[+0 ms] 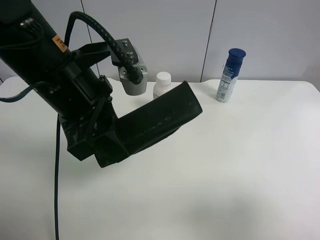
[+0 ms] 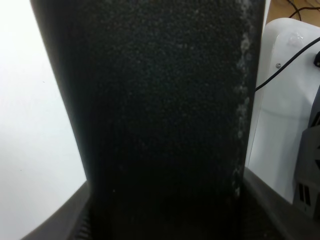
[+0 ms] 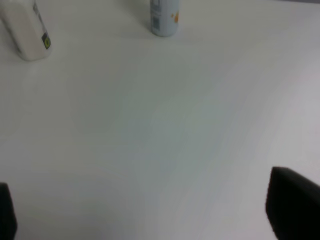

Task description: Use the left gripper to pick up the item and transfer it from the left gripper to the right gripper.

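At the far left a black cable [image 1: 56, 190] hangs down past the edge of the white tabletop [image 1: 225, 175]. Beside it my left arm [image 1: 50, 65] reaches in from the upper corner. A grey block [image 1: 131, 72] is fixed to its far side. My left hand [image 2: 165, 222] is clamped on the black flat item [image 1: 160, 117]. In the left wrist view its grainy dark face fills almost everything between the two fingers. From above, the item slants out of my grip, and its free end points toward the back of the tabletop. Just behind that end stands a small white bottle [image 1: 162, 85] with a white cap, its lower part hidden by the item. Further right, well apart from both, a white spray can with a blue cap [image 1: 229, 75] stands upright near the back edge. My right hand [image 3: 150, 210] does not show from above. Its own camera shows the two dark fingertips spread wide with bare tabletop between them, and the bottle and the can far ahead.
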